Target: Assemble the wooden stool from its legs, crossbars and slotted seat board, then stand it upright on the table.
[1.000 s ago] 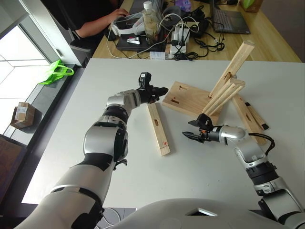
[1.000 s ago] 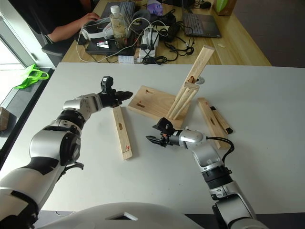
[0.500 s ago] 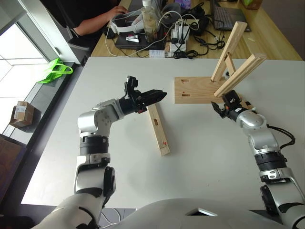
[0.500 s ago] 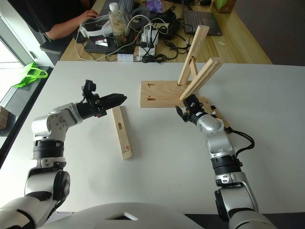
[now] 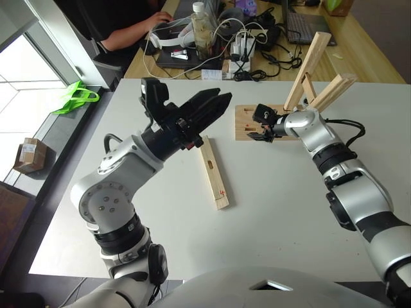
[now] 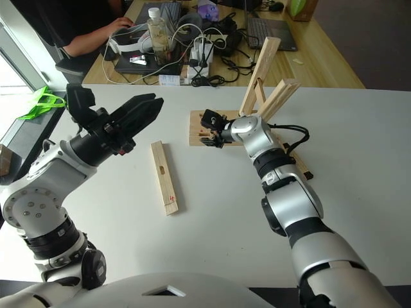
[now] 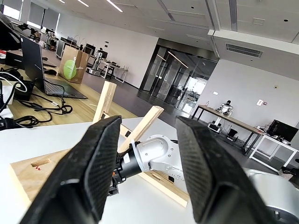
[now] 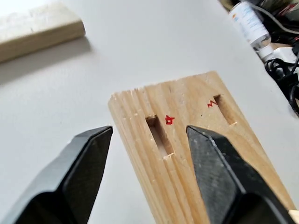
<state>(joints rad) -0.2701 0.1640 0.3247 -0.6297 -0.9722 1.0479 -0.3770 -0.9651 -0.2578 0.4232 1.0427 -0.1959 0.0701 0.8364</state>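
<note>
The right gripper (image 5: 262, 127) has swung from the standing legs (image 5: 309, 59) to the free end of the seat board (image 5: 244, 115), fingers apart astride a slot, gripping nothing; the left gripper (image 5: 216, 101) has lifted above the loose leg (image 5: 212, 170), fingers spread wide; the board stays flat on the worktop (image 5: 270, 199), so assembly looks unfinished; red handwritten marks sit beside the slots and on the loose leg.
</note>
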